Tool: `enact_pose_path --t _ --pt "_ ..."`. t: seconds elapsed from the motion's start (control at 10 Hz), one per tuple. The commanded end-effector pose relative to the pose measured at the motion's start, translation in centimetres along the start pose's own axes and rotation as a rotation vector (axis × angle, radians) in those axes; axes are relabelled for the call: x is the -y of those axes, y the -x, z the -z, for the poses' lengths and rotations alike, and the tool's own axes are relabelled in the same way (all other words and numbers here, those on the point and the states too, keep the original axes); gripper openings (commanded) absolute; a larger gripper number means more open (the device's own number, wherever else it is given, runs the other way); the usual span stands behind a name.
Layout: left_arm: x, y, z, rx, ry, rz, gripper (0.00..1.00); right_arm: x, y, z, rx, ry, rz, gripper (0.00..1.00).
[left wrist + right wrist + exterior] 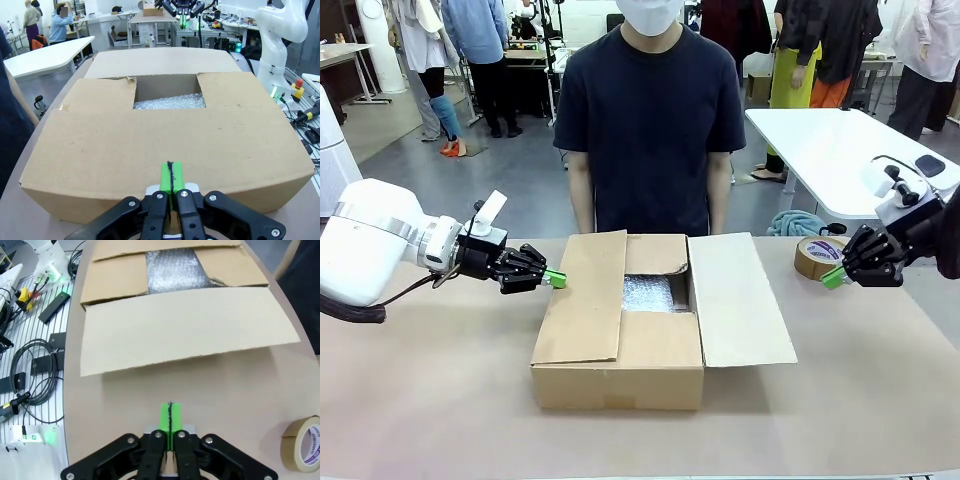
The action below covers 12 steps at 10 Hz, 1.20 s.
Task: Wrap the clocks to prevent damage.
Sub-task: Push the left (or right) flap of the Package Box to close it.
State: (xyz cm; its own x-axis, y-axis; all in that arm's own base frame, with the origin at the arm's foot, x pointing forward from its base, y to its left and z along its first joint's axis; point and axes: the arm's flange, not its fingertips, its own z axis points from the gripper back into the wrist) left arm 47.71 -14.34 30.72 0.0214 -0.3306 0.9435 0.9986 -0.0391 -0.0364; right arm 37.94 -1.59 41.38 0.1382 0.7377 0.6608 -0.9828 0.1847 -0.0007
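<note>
tape roll (811, 262) lies just beside right gripper (833, 279), near the cardboard box (617, 385)

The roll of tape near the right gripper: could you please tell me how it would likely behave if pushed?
The tape roll seems to lie flat on the table, so it would probably slide rather than roll. Its open middle suggests it is fairly light. As a wound ring it looks stiff and should keep its shape.
</note>
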Motion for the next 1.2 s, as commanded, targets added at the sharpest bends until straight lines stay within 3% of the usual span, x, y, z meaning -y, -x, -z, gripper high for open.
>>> enact_pose_path --t 0.0,0.5,0.9,1.1 --pt "0.0 0.3 0.1 -0.009 -0.004 0.005 0.00 1.7 2.0 2.8 0.028 -0.008 -0.010 0.01" --pt "0.0 0.3 0.1 -0.009 -0.004 0.005 0.00 3.5 3.6 10.6 -0.030 -0.175 0.007 0.01" --pt "0.0 0.3 0.1 -0.009 -0.004 0.005 0.00 3.5 2.0 11.9 0.069 -0.162 -0.027 0.01" --pt "0.0 0.3 0.1 -0.009 -0.004 0.005 0.00 3.2 1.8 11.3 0.185 -0.127 -0.011 0.01"
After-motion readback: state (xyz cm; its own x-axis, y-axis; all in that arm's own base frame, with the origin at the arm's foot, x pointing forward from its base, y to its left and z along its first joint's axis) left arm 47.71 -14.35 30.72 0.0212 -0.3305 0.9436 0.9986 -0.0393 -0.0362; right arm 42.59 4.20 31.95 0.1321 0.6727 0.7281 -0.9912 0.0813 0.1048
